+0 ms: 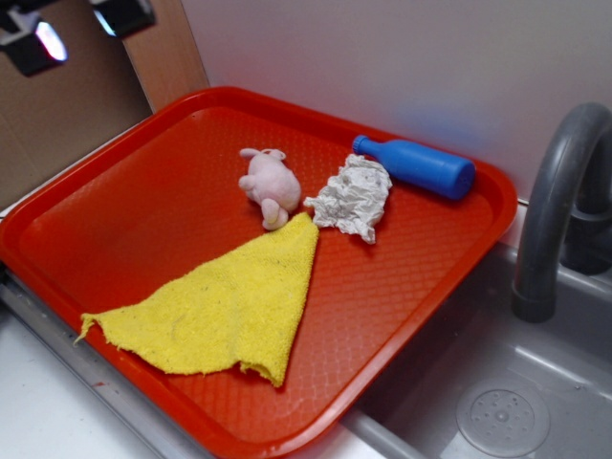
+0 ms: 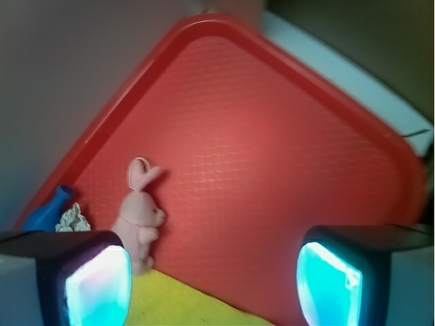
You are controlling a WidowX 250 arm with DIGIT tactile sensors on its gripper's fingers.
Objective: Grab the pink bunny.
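Simply pale, fuzzy pink bunny

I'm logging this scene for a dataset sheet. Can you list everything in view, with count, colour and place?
tray: one, red, fills the counter beside the sink
pink bunny: one, pale pink, tray middle, just above the cloth tip
cloth: one, yellow, tray front
paper wad: one, white, right of the bunny
bottle: one, blue, lying at the tray's back edge
sink: one, grey, right
faucet: one, grey, over the sink
gripper: one, black fingers, glowing cyan pads, open above the tray
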